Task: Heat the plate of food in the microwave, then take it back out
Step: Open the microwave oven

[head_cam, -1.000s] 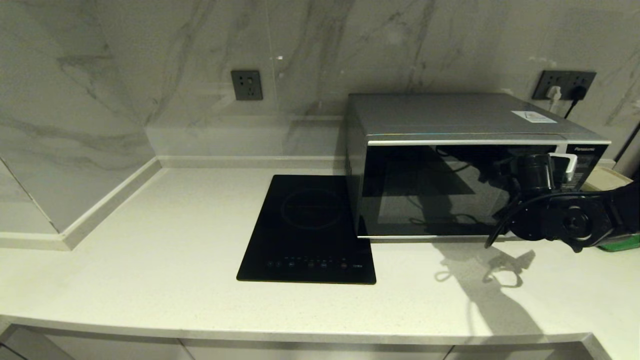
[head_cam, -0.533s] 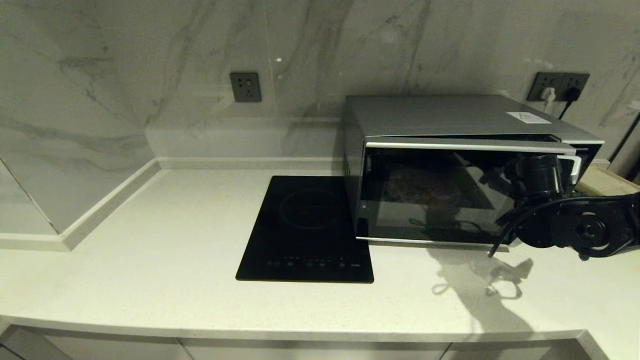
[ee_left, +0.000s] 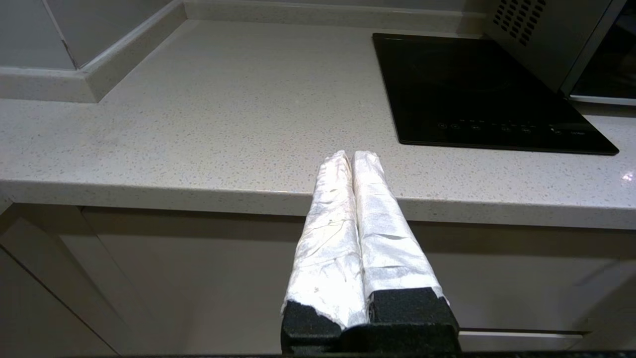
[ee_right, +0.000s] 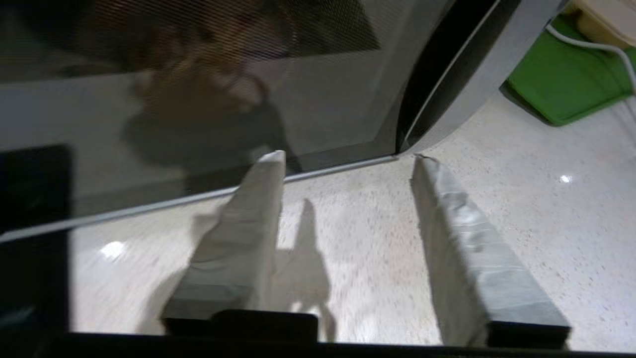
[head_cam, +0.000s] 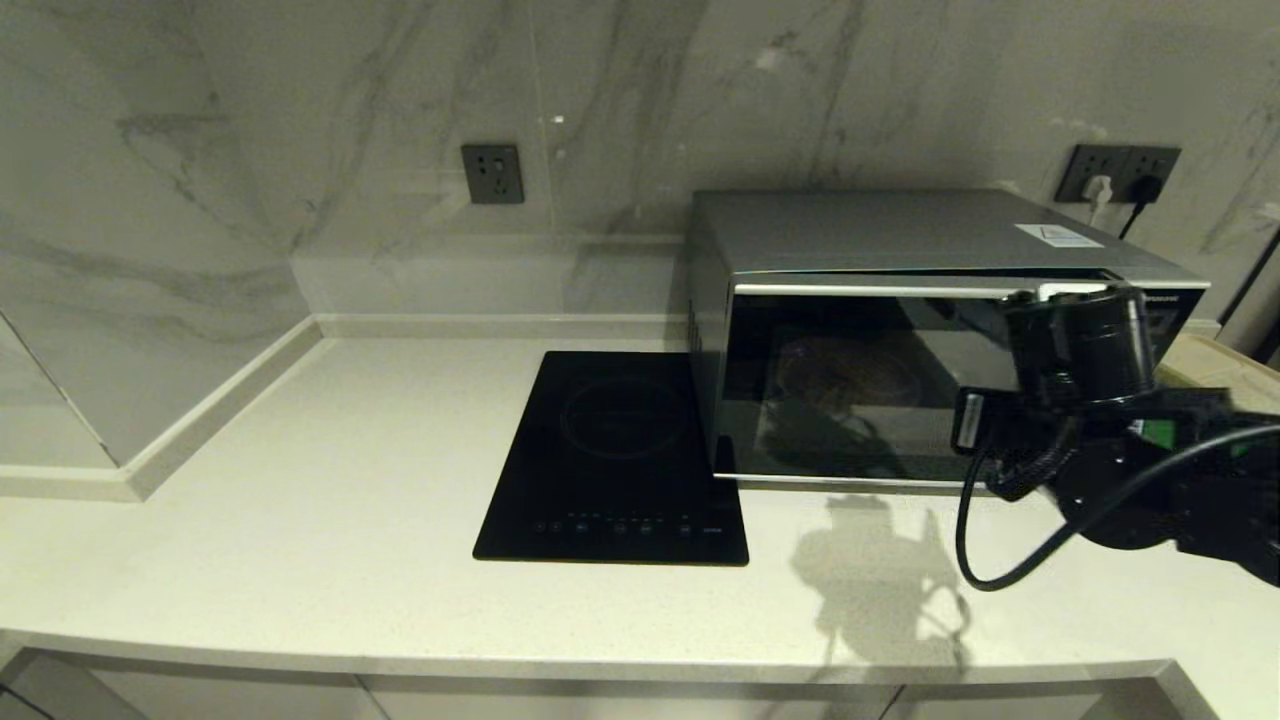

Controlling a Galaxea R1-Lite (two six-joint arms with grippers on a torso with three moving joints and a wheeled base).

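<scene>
Right, status. My right gripper sits in front of the microwave, low by the door's right-hand lower corner, above the countertop. Fingers are spread apart with nothing between them; through the gap I only see speckled counter. One fingertip lines up with the door's bottom edge, the other with the curved silver trim; contact I can't tell. From the head view my right wrist and its looped black cable cover the right end of the door and the button panel.

Microwave stands at the back right of the countertop, against the marble wall. Door looks ajar at its right edge, a dark gap showing under the top panel there. The plate of food is inside the cavity, a dim round shape behind the dark glass, roughly centred; details too murky to read. In the right wrist view it shows as a brownish blur through the mesh.

Black induction cooktop lies flat just left of the microwave. A green flat tray sits on the counter past the microwave's right side.

My left gripper is parked just above the countertop's front edge, taped fingers pressed together, holding nothing.
</scene>
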